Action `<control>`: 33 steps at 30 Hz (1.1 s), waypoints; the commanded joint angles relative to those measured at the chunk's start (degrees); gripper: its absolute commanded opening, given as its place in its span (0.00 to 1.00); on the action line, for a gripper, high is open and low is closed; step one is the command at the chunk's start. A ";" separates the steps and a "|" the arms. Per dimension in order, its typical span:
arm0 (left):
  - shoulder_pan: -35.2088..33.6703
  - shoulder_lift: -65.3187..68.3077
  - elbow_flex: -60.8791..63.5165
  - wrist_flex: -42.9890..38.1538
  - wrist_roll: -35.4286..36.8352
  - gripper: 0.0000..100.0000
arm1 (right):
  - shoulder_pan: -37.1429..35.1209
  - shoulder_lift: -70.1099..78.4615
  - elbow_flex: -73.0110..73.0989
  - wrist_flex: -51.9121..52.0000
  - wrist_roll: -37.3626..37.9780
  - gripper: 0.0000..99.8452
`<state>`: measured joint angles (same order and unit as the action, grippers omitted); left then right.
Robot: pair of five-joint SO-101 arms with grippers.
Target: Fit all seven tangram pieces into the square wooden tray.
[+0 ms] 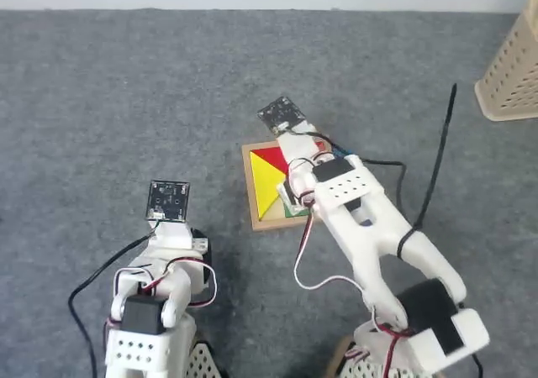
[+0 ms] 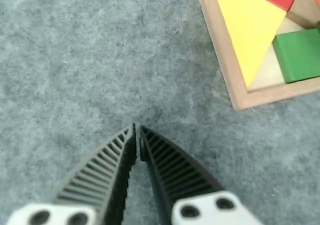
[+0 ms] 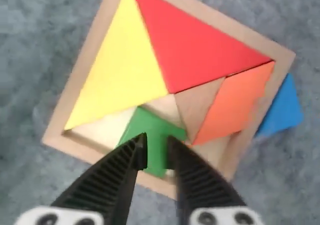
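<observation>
Tray (image 3: 81, 67) holds yellow piece (image 3: 122, 75), red piece (image 3: 195, 45) and orange piece (image 3: 235, 102). Right gripper (image 3: 156, 140) apparently pinches green piece (image 3: 152, 130) inside it. Blue piece (image 3: 282, 110) lies just outside. Left gripper (image 2: 137, 130) is pressed together nearby.

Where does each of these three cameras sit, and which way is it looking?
High view: fixed above the table, looking down on the left arm and, over the tray, the right arm.
Left wrist view: on the left wrist, looking down past the left gripper, shut, at the table beside the tray.
Right wrist view: on the right wrist, looking down past the right gripper into the tray.
Shared: both wrist views show the yellow triangle and green piece.
</observation>
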<state>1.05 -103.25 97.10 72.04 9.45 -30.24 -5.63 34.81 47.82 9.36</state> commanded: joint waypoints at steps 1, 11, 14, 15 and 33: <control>0.00 -0.88 -0.48 0.26 -0.26 0.01 | -1.98 -2.24 -2.55 1.10 -0.88 0.18; -0.09 -0.88 -0.48 0.26 -0.26 0.01 | -4.09 5.85 -3.34 -0.66 -5.27 0.19; -0.09 -0.88 -0.48 0.26 -0.26 0.01 | -4.00 6.20 -4.13 -0.48 -9.14 0.19; -0.09 -0.88 -0.48 0.26 -0.26 0.01 | -3.91 6.29 -4.13 -0.48 -9.93 0.19; -0.09 -0.88 -0.48 0.26 -0.26 0.01 | -3.91 5.76 -6.42 3.65 -12.13 0.21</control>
<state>1.05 -103.25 97.10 72.04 9.45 -34.29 0.70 32.00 51.08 -1.27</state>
